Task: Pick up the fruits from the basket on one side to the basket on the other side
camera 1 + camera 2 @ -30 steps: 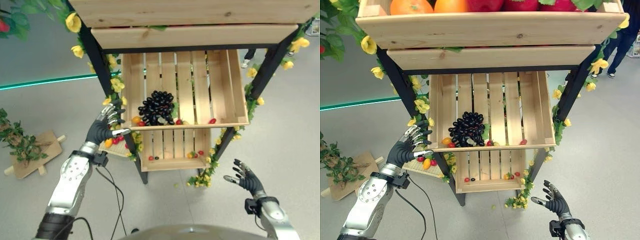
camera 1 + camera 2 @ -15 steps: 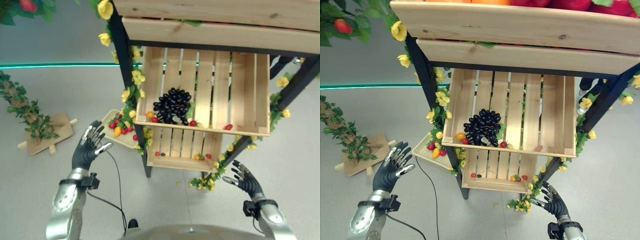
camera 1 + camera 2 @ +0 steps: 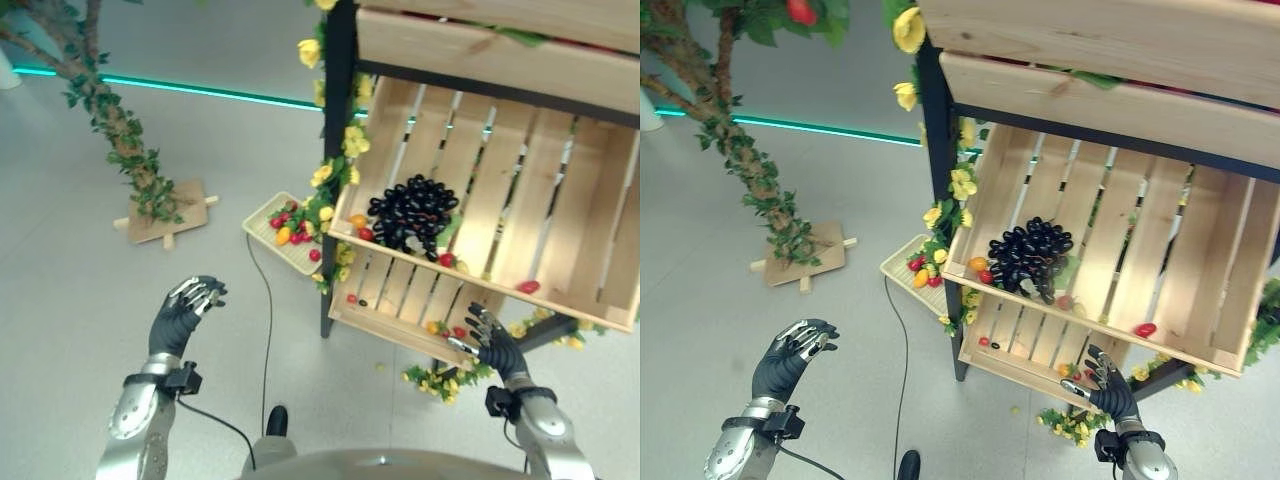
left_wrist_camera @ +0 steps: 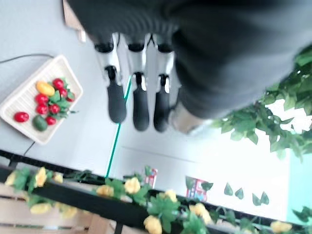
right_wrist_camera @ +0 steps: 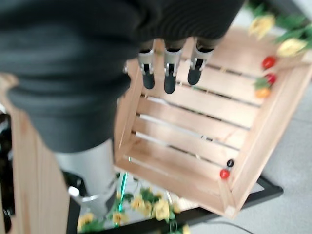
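Shelving (image 3: 338,160) of black posts and pale wood fills the right side of the head views, trimmed with yellow flowers (image 3: 962,184). Its middle crate (image 3: 1110,250) holds a bunch of dark grapes (image 3: 1028,257) near the front left corner, with a few small red and orange fruits beside it along the front rail and one red fruit (image 3: 1145,329) further right. Below sits the bottom crate (image 5: 195,146), with a red and a dark fruit in one front corner and more small fruits in the other. A leafy tree (image 3: 120,140) on a wooden base (image 3: 165,212) stands on the grey floor (image 3: 80,260) well left of the shelves. Between the base and the shelf post lies a flat tray (image 4: 22,105), loaded with small red, orange and green fruits (image 4: 48,97). Left arm comes up from the lower left, forearm raised, and the left hand (image 3: 182,312) hovers over bare floor — well apart from the tray and the shelves, its back toward the camera. Its fingers (image 4: 140,100) are loosely bent and close together, thumb apart, holding nothing. Right hand (image 3: 1106,386) is raised at the lower right, just in front of the bottom crate's front edge, near the flowers at the post foot — fingers (image 5: 169,73) spread and relaxed, grasping nothing.
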Robot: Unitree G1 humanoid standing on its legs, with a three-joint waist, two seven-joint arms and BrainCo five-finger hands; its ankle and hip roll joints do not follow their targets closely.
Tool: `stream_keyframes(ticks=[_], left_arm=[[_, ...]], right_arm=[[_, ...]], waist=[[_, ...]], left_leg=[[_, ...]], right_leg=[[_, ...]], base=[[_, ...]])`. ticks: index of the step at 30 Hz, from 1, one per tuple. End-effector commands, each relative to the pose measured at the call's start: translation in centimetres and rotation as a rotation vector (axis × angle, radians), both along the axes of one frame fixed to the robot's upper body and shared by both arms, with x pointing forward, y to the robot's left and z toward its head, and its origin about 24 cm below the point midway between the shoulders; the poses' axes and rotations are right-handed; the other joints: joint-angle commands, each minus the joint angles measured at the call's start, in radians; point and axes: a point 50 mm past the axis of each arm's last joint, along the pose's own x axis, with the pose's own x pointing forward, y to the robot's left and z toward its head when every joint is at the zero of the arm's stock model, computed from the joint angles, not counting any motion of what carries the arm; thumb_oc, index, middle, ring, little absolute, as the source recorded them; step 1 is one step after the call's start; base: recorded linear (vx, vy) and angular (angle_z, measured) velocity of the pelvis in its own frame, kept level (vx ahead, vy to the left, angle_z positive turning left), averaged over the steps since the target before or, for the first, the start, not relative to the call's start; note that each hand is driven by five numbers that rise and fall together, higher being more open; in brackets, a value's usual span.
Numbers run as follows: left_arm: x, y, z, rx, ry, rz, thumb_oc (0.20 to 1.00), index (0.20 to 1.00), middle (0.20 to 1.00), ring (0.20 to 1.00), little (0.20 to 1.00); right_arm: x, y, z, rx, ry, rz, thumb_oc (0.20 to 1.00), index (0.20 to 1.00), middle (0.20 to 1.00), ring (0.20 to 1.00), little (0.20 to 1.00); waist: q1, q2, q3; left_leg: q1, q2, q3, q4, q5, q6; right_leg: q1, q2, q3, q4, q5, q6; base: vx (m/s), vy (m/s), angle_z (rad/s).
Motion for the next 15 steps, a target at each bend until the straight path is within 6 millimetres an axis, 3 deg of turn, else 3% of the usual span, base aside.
stream_keyframes(ticks=[1, 3, 4, 5, 6, 7, 15], left_arm=[[1.8, 0.3, 3.1, 0.134, -0.153, -0.03, 0.2, 0.2, 0.2, 0.2, 0.2], [2.0, 0.1, 3.3, 0.157, -0.162, -0.033, 0.2, 0.2, 0.2, 0.2, 0.2], [2.1, 0.1, 3.1, 0.159, -0.154, -0.032, 0.322, 0.322, 0.322, 0.322, 0.322], [2.2, 0.1, 3.0, 0.169, -0.149, -0.031, 0.589, 0.589, 0.589, 0.589, 0.589], [2.3, 0.2, 2.9, 0.177, -0.142, -0.022, 0.934, 0.934, 0.934, 0.934, 0.934], [2.3, 0.2, 2.8, 0.179, -0.137, -0.016, 1.0, 1.0, 1.0, 1.0, 1.0], [2.2, 0.6, 2.2, 0.195, -0.118, 0.038, 1.0, 1.0, 1.0, 1.0, 1.0]], right_arm=[[1.7, -1.1, 3.2, -0.065, -0.175, -0.019, 1.0, 1.0, 1.0, 1.0, 1.0], [1.8, -1.2, 3.3, -0.067, -0.183, -0.024, 1.0, 1.0, 1.0, 1.0, 1.0], [1.8, -1.3, 3.3, -0.07, -0.182, -0.029, 1.0, 1.0, 1.0, 1.0, 1.0], [2.0, -1.4, 3.4, -0.078, -0.185, -0.031, 1.0, 1.0, 1.0, 1.0, 1.0], [2.0, -1.4, 3.4, -0.08, -0.187, -0.032, 1.0, 1.0, 1.0, 1.0, 1.0], [2.1, -1.5, 3.5, -0.083, -0.19, -0.036, 1.0, 1.0, 1.0, 1.0, 1.0], [2.4, -2.0, 4.0, -0.108, -0.205, -0.047, 1.0, 1.0, 1.0, 1.0, 1.0]], waist=[[0.011, 0.002, 0.003], [0.019, 0.006, 0.007], [0.024, 0.008, 0.009], [0.028, 0.01, 0.012], [0.031, 0.013, 0.014], [0.032, 0.015, 0.016], [0.021, 0.025, 0.045]], left_leg=[[-0.01, 0.031, -0.003, 0.031, -0.072, -0.053], [-0.023, 0.032, -0.026, 0.03, -0.06, -0.061], [-0.028, 0.032, -0.034, 0.028, -0.054, -0.065], [-0.031, 0.032, -0.041, 0.026, -0.05, -0.068], [-0.033, 0.033, -0.046, 0.026, -0.048, -0.07], [-0.035, 0.034, -0.049, 0.027, -0.046, -0.071], [-0.036, 0.048, -0.044, 0.052, -0.048, -0.073]], right_leg=[[-0.075, -0.022, -0.03, 0.196, -0.184, -0.043], [-0.074, -0.016, -0.052, 0.195, -0.191, -0.049], [-0.073, -0.012, -0.06, 0.193, -0.195, -0.05], [-0.073, -0.009, -0.065, 0.192, -0.2, -0.054], [-0.073, -0.008, -0.067, 0.194, -0.203, -0.056], [-0.075, -0.007, -0.071, 0.196, -0.206, -0.059], [-0.096, -0.004, -0.058, 0.236, -0.226, -0.072]], base=[[-0.06, -0.051, 0.56], [-0.05, -0.041, 0.58], [-0.03, -0.03, 0.36], [-0.03, -0.033, 0.29], [-0.03, -0.03, 0.16], [-0.03, -0.023, 0.14], [-0.02, -0.014, 0.03]])
